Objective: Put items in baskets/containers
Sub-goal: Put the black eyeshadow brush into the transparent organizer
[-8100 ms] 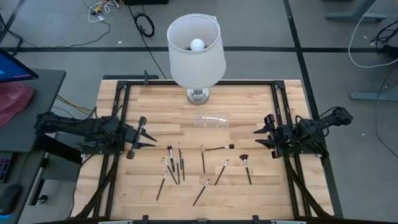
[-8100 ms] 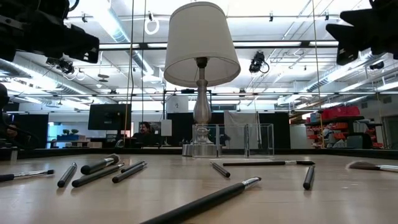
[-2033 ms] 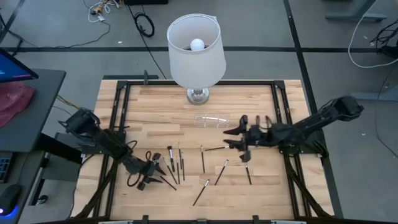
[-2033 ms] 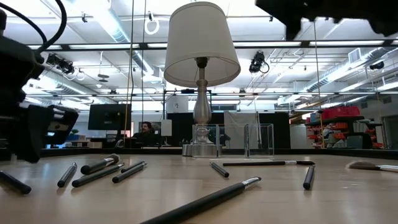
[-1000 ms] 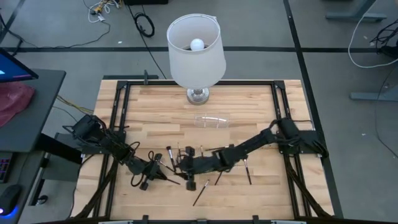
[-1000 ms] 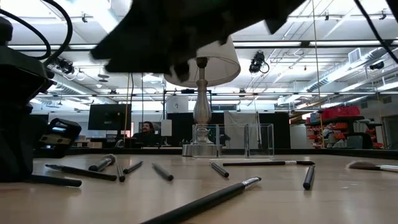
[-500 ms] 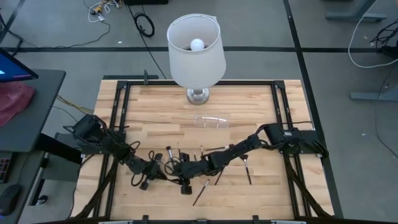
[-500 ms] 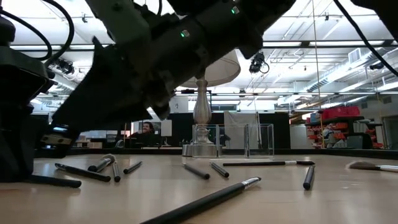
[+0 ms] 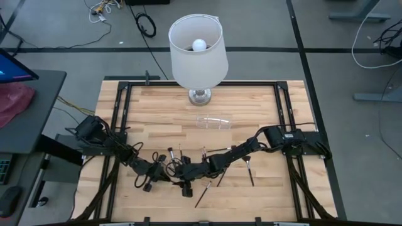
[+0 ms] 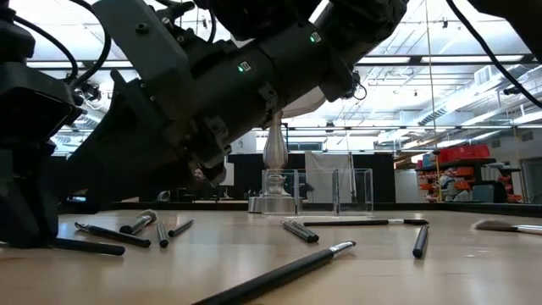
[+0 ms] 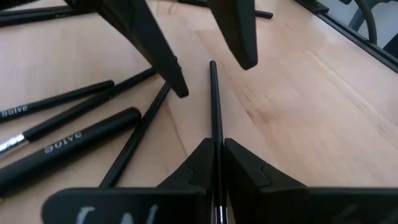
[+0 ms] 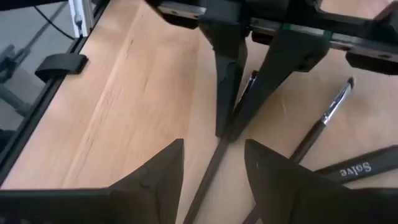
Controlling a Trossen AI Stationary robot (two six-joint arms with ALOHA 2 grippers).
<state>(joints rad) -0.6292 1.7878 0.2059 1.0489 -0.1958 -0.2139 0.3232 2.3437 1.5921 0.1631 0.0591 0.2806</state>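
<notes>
Both arms meet over the brush scatter, on the near side of the desk (image 9: 251, 107) from the lamp (image 9: 198, 47). Left hand (image 11: 217, 149) is clenched on one thin dark brush (image 11: 214, 106), which runs straight out from between its fingers, far end low over or on the wood; cannot tell which. Right hand (image 12: 214, 165) faces it from the opposite side, fingers spread, straddling the free end of that same handle without touching it as far as the wrist views show. In the overhead view the two hands sit almost tip to tip, left hand (image 9: 164, 172) and right hand (image 9: 182, 171), well short of the lamp base. Clear plastic box (image 9: 213, 122) stands just in front of the lamp base, apart from both hands, nothing visible inside. Remaining brushes (image 9: 220, 172) lie loose on the wood around and beside the hands, several dark handles just next to the held one. Step in hand, by my reading: a handover of one brush, left to right, before any deposit. Next move calls for the right fingers to close on the handle, the left to let go, then a carry toward the box by the lamp.
</notes>
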